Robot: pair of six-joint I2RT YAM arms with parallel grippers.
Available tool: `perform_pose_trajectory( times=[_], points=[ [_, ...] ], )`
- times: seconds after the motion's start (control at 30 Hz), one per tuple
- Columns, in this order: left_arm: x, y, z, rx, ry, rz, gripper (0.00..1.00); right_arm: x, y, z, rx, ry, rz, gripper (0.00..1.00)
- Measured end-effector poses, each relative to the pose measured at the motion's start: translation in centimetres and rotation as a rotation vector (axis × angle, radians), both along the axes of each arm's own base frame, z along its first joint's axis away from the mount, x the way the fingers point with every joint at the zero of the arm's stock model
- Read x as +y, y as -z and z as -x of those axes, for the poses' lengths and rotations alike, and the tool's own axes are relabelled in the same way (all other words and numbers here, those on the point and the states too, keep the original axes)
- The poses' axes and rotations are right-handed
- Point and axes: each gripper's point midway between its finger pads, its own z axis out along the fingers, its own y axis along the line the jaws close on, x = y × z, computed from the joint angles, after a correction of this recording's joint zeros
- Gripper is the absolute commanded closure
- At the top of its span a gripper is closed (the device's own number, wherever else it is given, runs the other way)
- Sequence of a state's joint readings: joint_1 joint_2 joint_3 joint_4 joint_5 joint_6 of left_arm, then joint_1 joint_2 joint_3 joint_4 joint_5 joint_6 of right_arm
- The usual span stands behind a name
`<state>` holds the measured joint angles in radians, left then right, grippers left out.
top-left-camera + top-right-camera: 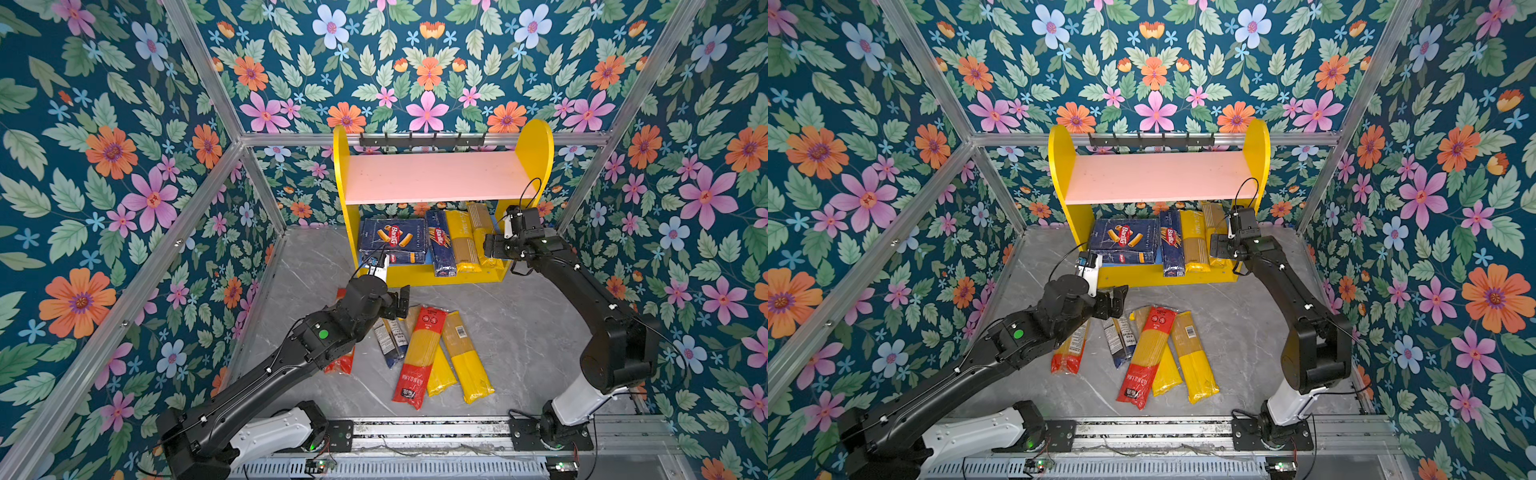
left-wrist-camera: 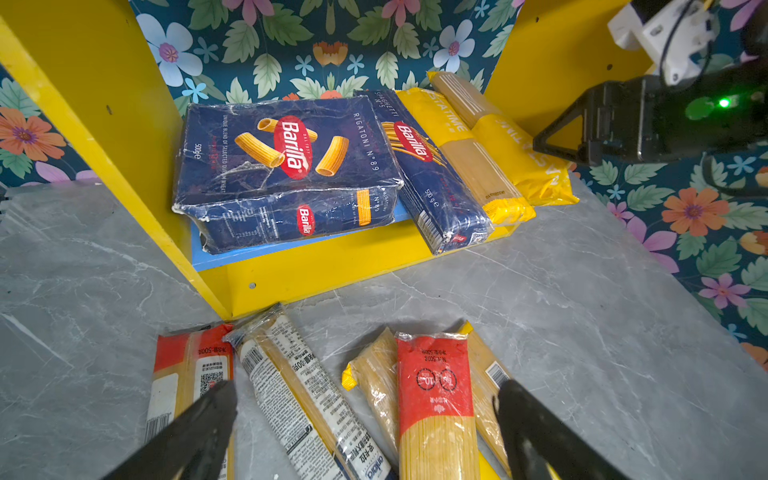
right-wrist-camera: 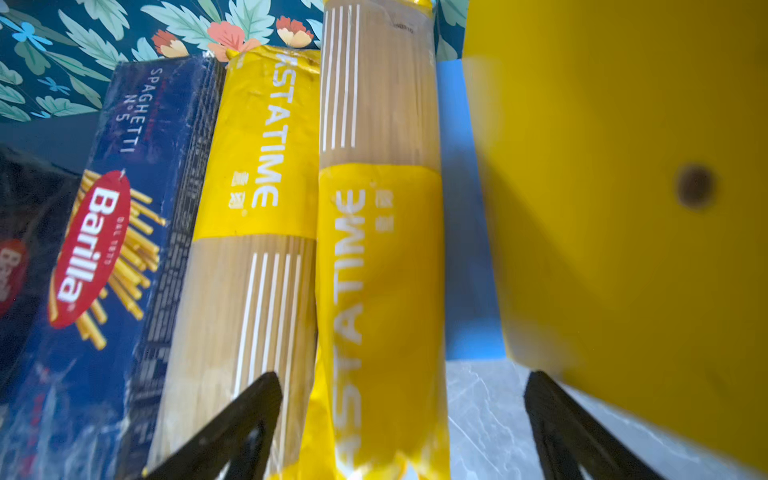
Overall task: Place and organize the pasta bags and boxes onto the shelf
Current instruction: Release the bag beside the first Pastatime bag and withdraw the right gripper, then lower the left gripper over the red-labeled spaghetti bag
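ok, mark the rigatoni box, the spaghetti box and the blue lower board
rigatoni box (image 2: 286, 147): left wrist view, red logo on top face
spaghetti box (image 2: 409, 141): left wrist view, red logo on top face
blue lower board (image 3: 467, 270): right wrist view, bare strip

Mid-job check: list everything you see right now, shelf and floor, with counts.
shelf: 1, yellow sides, pink and blue boards, at back
rigatoni box: 1, dark blue, blue board, left end
spaghetti box: 1, dark blue, beside rigatoni box
shelved yellow bags: 2, yellow, blue board, right end
red-ended bags: 2, red and clear, floor
blue-ended bag: 1, clear, floor, between red-ended bags
loose yellow bags: 2, yellow, floor, rightmost
left gripper: 1, black, open above loose bags
right gripper: 1, black, open at shelved yellow bags
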<state>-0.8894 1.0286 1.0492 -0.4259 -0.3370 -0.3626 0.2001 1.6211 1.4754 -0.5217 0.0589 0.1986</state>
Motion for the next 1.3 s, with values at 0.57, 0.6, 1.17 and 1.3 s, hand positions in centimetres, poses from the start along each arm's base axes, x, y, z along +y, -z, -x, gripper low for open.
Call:
perform_pose_trajectory(
  times=[0.57, 0.6, 1.17, 1.3],
  points=[
    [3.8, 5.3, 3.6, 0.115, -0.046, 0.060, 0.00, 6.8, 2.1, 17.2, 0.076, -0.146, -0.089, 0.01],
    [3.8, 6.1, 3.8, 0.136, -0.047, 0.064, 0.00, 7.2, 2.6, 18.5, 0.094, -0.161, -0.084, 0.01],
    [-3.0, 19.7, 16.1, 0.364, 0.207, -0.021, 0.00, 6.4, 3.1, 25.2, 0.127, -0.158, -0.101, 0.01],
    [-3.8, 21.3, 17.6, 0.333, 0.197, -0.045, 0.00, 6.2, 3.4, 25.8, 0.125, -0.167, -0.105, 0.01]
  ],
)
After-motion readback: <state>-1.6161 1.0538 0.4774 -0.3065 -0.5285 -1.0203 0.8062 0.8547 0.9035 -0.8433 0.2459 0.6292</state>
